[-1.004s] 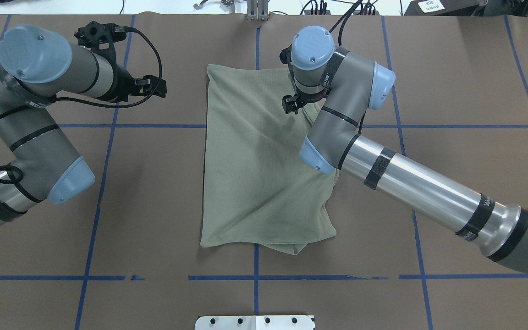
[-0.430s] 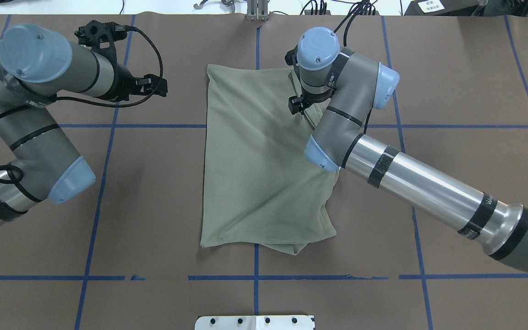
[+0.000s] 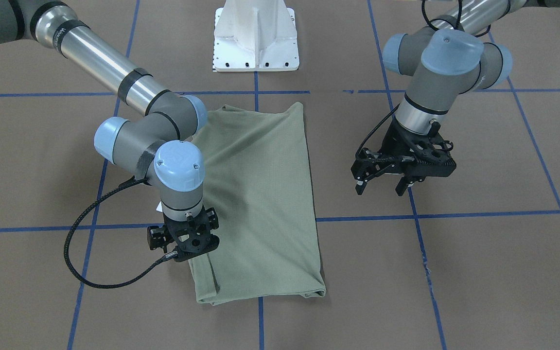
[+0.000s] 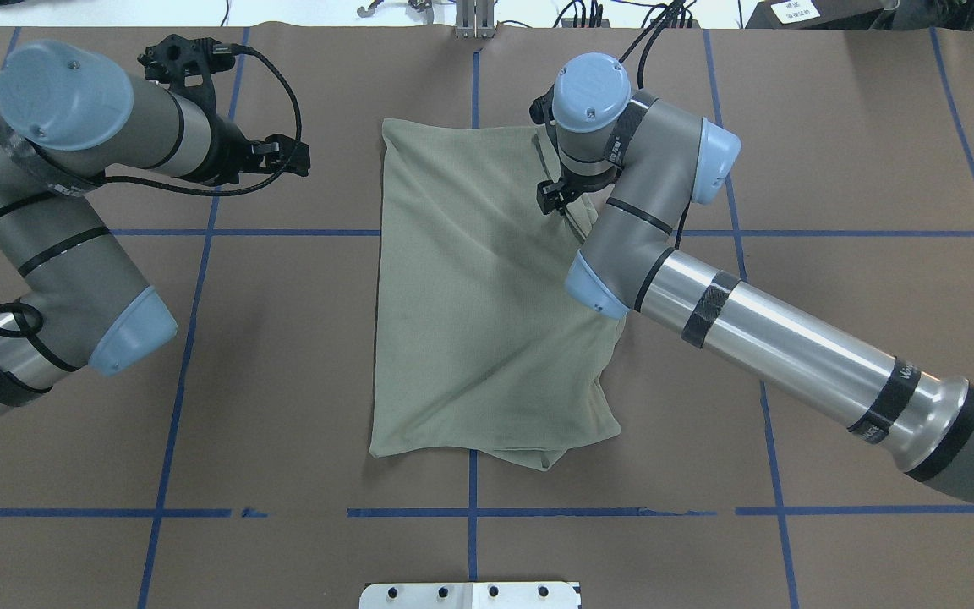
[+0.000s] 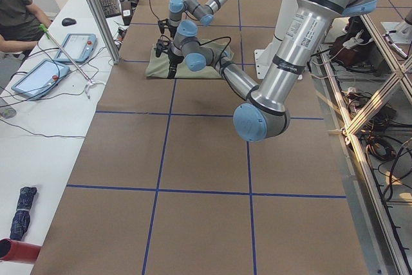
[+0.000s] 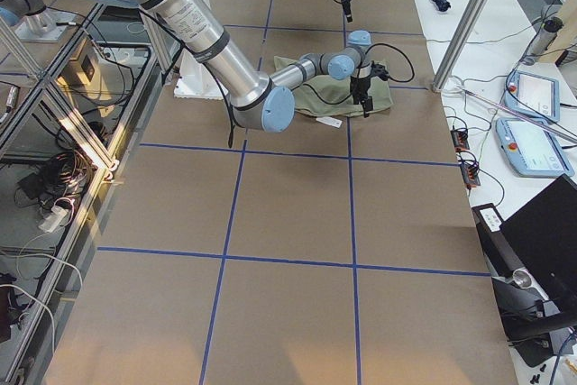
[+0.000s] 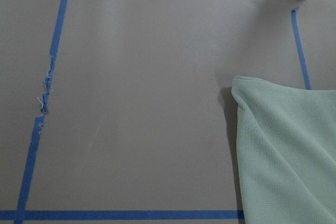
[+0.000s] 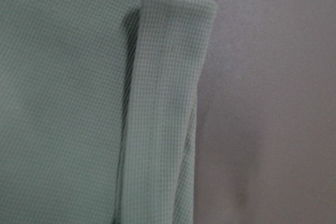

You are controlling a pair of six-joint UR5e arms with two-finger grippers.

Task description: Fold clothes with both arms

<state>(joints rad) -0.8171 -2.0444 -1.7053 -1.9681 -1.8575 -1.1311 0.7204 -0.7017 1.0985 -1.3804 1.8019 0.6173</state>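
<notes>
This is a robotics lab. A left arm (image 4: 73, 254) and a right arm (image 4: 774, 338) work at a desk (image 4: 284, 355) covered in brown paper and marked with a blue tape grid (image 4: 73, 512). Aluminium posts (image 5: 96, 11) frame the desk. A side table (image 5: 26, 140) holds teach pendants (image 5: 38, 76), a keyboard (image 5: 111, 3) and a mouse (image 5: 69, 22), and a person (image 5: 16, 14) sits at it. Cables (image 6: 50, 178) lie on the floor.

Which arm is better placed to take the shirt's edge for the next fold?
Probably the right: the right pincer is over the shirt edge; the left pincer hangs open over bare table, apart from the cloth.
</notes>
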